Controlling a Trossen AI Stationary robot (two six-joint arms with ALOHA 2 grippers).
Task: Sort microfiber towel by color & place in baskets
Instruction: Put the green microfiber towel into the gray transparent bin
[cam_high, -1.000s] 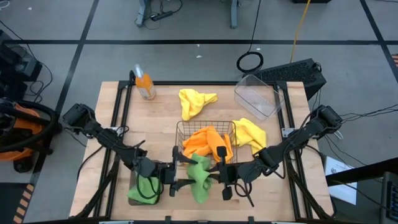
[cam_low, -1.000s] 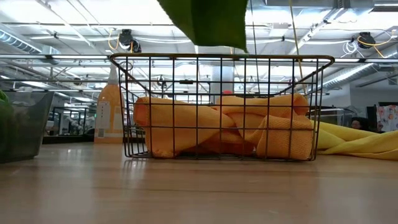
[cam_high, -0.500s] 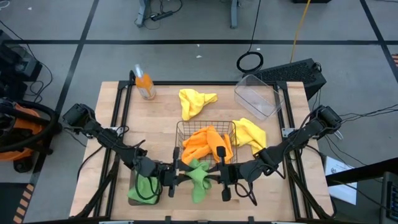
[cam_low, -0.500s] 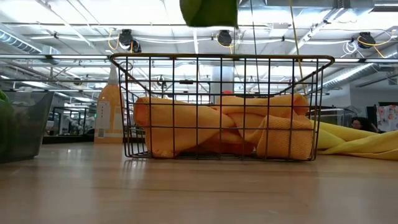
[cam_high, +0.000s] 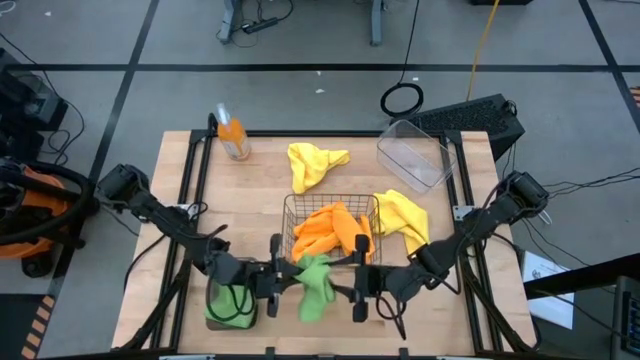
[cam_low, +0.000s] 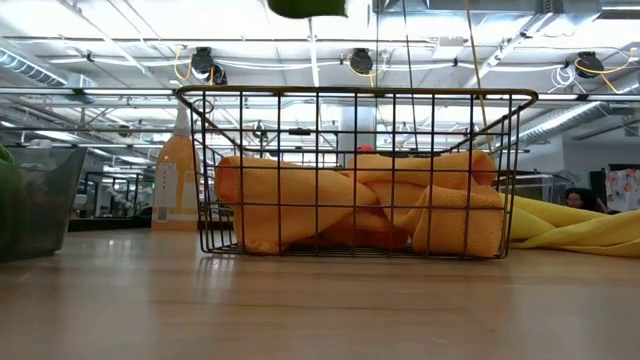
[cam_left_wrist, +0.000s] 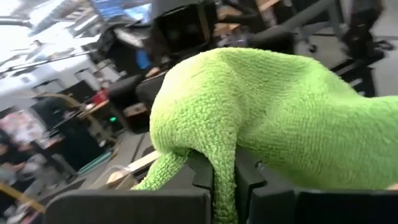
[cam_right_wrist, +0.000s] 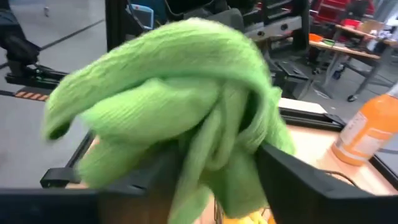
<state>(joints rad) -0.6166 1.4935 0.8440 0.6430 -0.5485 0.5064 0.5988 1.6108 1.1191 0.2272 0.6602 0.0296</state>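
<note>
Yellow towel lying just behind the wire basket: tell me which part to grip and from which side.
Grip the yellow towel at its raised, bunched middle, coming straight down from above. It lies crumpled in a heap on bare table, clear of the wire basket and the orange bottle, so nothing blocks a vertical approach; its flatter edges hug the wood and probably offer less to pinch.
</note>
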